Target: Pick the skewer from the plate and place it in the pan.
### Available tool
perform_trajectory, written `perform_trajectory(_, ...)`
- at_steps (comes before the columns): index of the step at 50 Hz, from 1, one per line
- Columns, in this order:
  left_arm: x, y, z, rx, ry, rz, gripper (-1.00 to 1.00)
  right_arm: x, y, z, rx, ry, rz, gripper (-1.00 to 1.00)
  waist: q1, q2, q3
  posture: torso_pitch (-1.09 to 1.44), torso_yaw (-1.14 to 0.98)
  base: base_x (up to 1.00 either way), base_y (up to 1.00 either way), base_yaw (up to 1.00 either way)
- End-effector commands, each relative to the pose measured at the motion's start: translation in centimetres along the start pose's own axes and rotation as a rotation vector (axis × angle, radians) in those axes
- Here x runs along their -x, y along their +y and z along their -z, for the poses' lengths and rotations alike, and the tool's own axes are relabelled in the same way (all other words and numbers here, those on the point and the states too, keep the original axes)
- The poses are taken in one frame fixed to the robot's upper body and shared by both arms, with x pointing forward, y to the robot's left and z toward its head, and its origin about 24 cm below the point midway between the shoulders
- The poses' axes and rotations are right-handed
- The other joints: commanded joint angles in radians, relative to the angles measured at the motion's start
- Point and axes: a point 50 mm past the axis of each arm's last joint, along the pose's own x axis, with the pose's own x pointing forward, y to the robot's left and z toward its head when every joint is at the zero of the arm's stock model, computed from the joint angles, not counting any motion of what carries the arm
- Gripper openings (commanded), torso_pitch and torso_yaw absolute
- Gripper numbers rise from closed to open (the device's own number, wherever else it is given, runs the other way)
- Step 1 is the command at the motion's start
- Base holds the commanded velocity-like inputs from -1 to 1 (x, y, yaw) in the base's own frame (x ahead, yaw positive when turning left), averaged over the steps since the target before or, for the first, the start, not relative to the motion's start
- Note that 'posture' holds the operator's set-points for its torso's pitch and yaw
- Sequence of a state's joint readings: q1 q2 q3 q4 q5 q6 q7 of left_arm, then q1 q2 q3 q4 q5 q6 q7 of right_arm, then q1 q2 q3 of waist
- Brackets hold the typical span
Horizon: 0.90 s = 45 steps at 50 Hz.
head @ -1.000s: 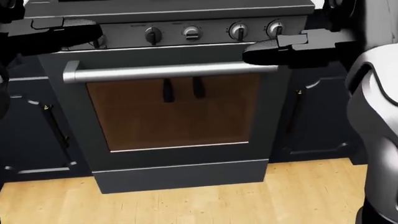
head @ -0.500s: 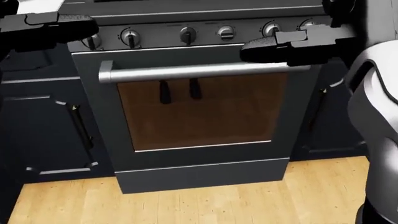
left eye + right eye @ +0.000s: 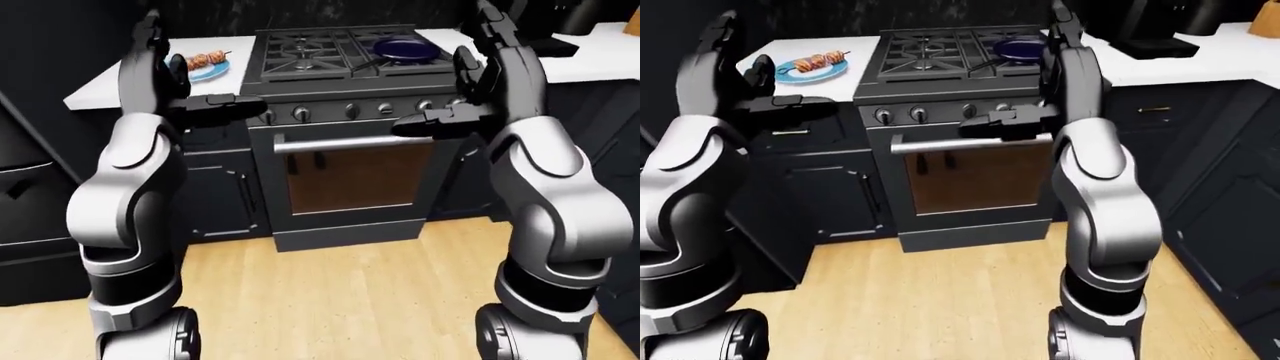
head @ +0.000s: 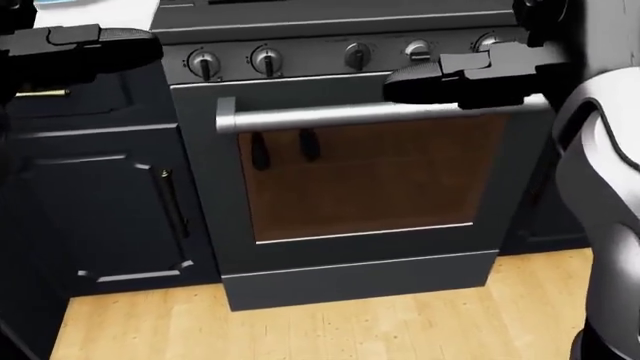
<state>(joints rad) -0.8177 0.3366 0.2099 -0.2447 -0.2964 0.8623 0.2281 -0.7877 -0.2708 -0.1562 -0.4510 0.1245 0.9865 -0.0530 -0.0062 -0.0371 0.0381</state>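
1. My left hand [image 3: 165, 71] and right hand [image 3: 490, 82] are raised, fingers spread, holding nothing.
2. The meat skewer [image 3: 812, 61] lies on the round blue plate [image 3: 835, 70]; the dark blue pan [image 3: 1018, 50] sits on the stove.
3. Standing apart from the counter, I risk overreaching and knocking the plate.

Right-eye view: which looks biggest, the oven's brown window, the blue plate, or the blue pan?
1. Brown glass oven window, clearly largest.
2. Light blue round plate and dark blue round pan look about alike; the arm partly hides the pan, so no ranking.

Skewer [image 3: 818, 60] on plate [image 3: 800, 72], pan [image 3: 1018, 49] on stove [image 3: 940, 52]
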Motion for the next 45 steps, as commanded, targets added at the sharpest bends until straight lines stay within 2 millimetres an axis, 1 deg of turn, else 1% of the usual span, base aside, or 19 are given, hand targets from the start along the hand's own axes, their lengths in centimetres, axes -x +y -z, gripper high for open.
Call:
perform_trajectory(1, 0.18, -0.17, -1.62, 0.013, -0.079, 0.01, 1.0, 0.08, -0.27, -1.23, 0.005, -0.062, 0.015, 1.0, -0.002, -0.009, -0.02, 0.0, 0.0, 0.0, 0.33, 0.0)
perform_trajectory(2, 0.2, -0.21, -1.69, 0.016, -0.078, 0.011, 1.0, 0.08, -0.28, -1.23, 0.005, -0.063, 0.015, 1.0, -0.001, -0.041, -0.031, 0.0, 0.0, 0.0, 0.32, 0.0)
perform_trajectory(3, 0.21, -0.24, -1.66, 0.016, -0.079, 0.012, 1.0, 0.1, -0.26, -1.25, 0.005, -0.063, 0.013, 1.0, -0.008, -0.002, -0.024, 0.0, 0.0, 0.0, 0.31, 0.0)
perform_trajectory(5, 0.2, -0.24, -1.64, 0.015, -0.078, 0.012, 1.0, 0.12, -0.22, -1.29, 0.006, -0.064, 0.009, 1.0, 0.0, -0.021, -0.036, 0.0, 0.0, 0.02, 0.28, 0.0)
perform_trajectory(7, 0.2, -0.25, -1.65, 0.017, -0.078, 0.012, 1.0, 0.13, -0.25, -1.29, 0.006, -0.065, 0.01, 1.0, 0.001, -0.004, -0.035, 0.0, 0.0, 0.06, 0.23, 0.0)
perform_trajectory(11, 0.19, -0.24, -1.58, 0.016, -0.078, 0.012, 1.0, 0.15, -0.25, -1.37, 0.007, -0.068, 0.009, 1.0, -0.003, 0.053, -0.012, 0.0, 0.0, 0.06, 0.23, 0.0)
perform_trajectory(12, 0.19, -0.25, -1.58, 0.015, -0.078, 0.012, 1.0, 0.16, -0.23, -1.39, 0.008, -0.068, 0.008, 1.0, -0.007, 0.081, -0.016, 0.0, 0.0, 0.09, 0.23, 0.0)
perform_trajectory(13, 0.15, -0.23, -1.49, 0.015, -0.078, 0.012, 1.0, 0.16, -0.22, -1.4, 0.008, -0.068, 0.007, 1.0, -0.009, 0.127, -0.027, 0.0, 0.0, 0.09, 0.23, 0.0)
perform_trajectory(16, 0.18, -0.26, -1.6, 0.015, -0.078, 0.012, 1.0, 0.14, -0.21, -1.39, 0.007, -0.068, 0.007, 1.0, -0.007, 0.109, -0.011, 0.0, 0.0, 0.11, 0.23, 0.0)
perform_trajectory(22, 0.19, -0.24, -1.58, 0.013, -0.078, 0.012, 1.0, 0.18, -0.09, -1.4, 0.01, -0.071, 0.001, 1.0, -0.002, 0.051, -0.012, 0.0, 0.0, 0.11, 0.2, 0.0)
perform_trajectory(25, 0.18, -0.26, -1.52, 0.013, -0.078, 0.013, 1.0, 0.16, -0.14, -1.48, 0.013, -0.076, 0.007, 1.0, 0.005, 0.044, 0.0, 0.0, 0.0, 0.03, 0.01, 0.0)
perform_trajectory(28, 0.18, -0.27, -1.56, 0.013, -0.078, 0.013, 1.0, 0.17, -0.16, -1.42, 0.006, -0.08, 0.005, 1.0, 0.019, -0.001, -0.007, 0.0, 0.0, 0.0, 0.0, 0.0)
perform_trajectory(30, 0.18, -0.26, -1.5, 0.013, -0.078, 0.013, 1.0, 0.23, -0.16, -1.5, 0.004, -0.081, 0.003, 1.0, 0.023, 0.012, -0.003, 0.0, 0.0, 0.0, 0.0, 0.0)
perform_trajectory(32, 0.19, -0.28, -1.54, 0.013, -0.078, 0.014, 1.0, 0.23, -0.16, -1.53, 0.003, -0.081, 0.002, 1.0, 0.023, 0.019, -0.014, 0.0, 0.0, 0.02, 0.0, 0.0)
perform_trajectory(33, 0.2, -0.3, -1.56, 0.013, -0.078, 0.014, 1.0, 0.23, -0.17, -1.5, 0.002, -0.08, 0.001, 1.0, 0.02, 0.024, -0.035, 0.0, 0.0, 0.07, 0.0, 0.0)
perform_trajectory(35, 0.17, -0.29, -1.52, 0.012, -0.077, 0.014, 1.0, 0.21, -0.19, -1.48, 0.002, -0.08, 0.002, 1.0, 0.016, 0.041, -0.018, 0.0, 0.0, 0.11, 0.0, 0.0)
perform_trajectory(40, 0.16, -0.26, -1.55, 0.012, -0.077, 0.012, 1.0, 0.19, -0.2, -1.49, 0.0, -0.078, 0.001, 1.0, 0.005, 0.087, -0.013, 0.0, 0.0, 0.14, 0.0, 0.0)
perform_trajectory(42, 0.19, -0.27, -1.68, 0.012, -0.077, 0.012, 1.0, 0.18, -0.19, -1.46, 0.0, -0.078, 0.0, 1.0, 0.006, 0.08, -0.015, 0.0, 0.0, 0.23, 0.0, 0.0)
perform_trajectory(45, 0.17, -0.23, -1.54, 0.012, -0.077, 0.012, 1.0, 0.21, -0.13, -1.47, 0.002, -0.077, -0.001, 1.0, 0.003, 0.093, -0.013, 0.0, 0.0, 0.27, 0.0, 0.0)
